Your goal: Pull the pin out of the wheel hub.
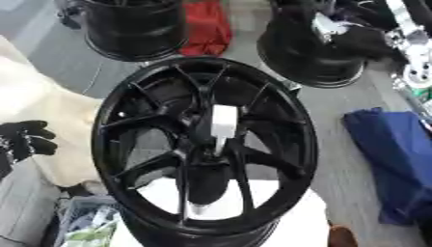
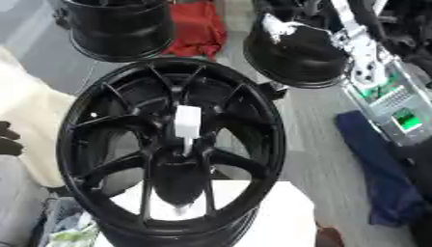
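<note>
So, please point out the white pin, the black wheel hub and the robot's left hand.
white pin [image 1: 223, 123], left eye view, on its blocky white head.
black wheel hub [image 1: 118, 103], left eye view, on its left rim.
left hand [image 1: 25, 137], left eye view, on its curled black fingers.

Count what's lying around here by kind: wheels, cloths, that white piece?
Black wheels: 3 (near, far left, far right)
Cloths: 2 (red, blue)
White pin: 1
Total: 6
</note>
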Robot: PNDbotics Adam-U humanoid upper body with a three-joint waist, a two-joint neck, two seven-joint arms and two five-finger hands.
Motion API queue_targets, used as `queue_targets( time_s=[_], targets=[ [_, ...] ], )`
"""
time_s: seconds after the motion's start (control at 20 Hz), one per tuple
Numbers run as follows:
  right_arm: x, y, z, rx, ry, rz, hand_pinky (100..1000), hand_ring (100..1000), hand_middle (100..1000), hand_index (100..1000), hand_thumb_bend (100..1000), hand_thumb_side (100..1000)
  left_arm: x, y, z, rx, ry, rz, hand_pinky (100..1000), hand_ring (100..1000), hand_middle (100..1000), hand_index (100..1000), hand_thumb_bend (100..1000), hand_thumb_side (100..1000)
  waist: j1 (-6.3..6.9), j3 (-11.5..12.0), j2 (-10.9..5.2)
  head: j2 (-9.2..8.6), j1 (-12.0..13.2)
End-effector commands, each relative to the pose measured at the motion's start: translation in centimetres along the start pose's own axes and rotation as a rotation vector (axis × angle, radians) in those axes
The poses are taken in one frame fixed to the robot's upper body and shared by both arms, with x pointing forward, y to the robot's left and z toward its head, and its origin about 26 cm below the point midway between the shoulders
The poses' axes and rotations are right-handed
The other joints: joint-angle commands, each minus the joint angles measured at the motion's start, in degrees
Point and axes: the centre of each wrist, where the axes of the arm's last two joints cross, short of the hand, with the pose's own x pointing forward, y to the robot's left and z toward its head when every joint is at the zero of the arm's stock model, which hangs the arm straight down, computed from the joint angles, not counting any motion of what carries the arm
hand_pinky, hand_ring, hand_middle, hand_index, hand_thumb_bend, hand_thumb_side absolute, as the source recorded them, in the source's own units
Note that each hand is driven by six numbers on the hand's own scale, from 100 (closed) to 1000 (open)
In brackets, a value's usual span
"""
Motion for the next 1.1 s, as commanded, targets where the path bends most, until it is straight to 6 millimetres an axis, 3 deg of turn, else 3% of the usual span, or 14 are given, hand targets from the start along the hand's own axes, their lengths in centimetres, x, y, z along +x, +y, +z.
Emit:
queue_targets(
  time_s=[0.05,0.5,0.65,0.85,1.0,1.1],
  targets=[
    [2.1,0.6,-1.3,0.09,-0.04,-0.027,815,878,928,976,406,498,1.1,0.6,-0.1,-0.013,-0.003,-0.045,742,694,677,839,100,905,0.11,0.0,-1.2,0.34,-0.4],
    [6.9,6.2,-5.1,0.428,-0.036,-0.1,842,899,943,989,435,515,1.0,0.8,0.3,-0.002,0.007,-0.052,743,695,678,839,100,905,0.05,-1.4,-1.09,0.34,0.6],
    [7.5,8.7,-5.5,0.56,0.007,-0.112,849,904,946,992,442,515,0.9,0.8,0.4,0.0,0.01,-0.051,743,695,679,839,100,905,0.13,-1.7,-1.16,0.34,0.7],
    [9.3,10.7,-4.6,0.791,0.025,-0.071,855,905,945,994,447,512,0.7,0.8,0.5,0.006,0.015,-0.047,743,696,680,839,100,906,0.4,-2.2,-1.32,0.34,1.2],
    [10.7,7.8,-5.7,1.075,-0.015,0.041,859,907,945,995,449,510,0.6,0.8,0.7,0.012,0.018,-0.044,744,696,680,839,100,906,0.64,-2.6,-1.41,0.34,1.6],
    [10.8,6.0,-6.3,1.153,-0.044,0.132,861,907,944,996,450,511,0.6,0.8,0.7,0.013,0.018,-0.044,744,696,680,839,100,906,0.7,-2.6,-1.41,0.34,1.6]
  ],
)
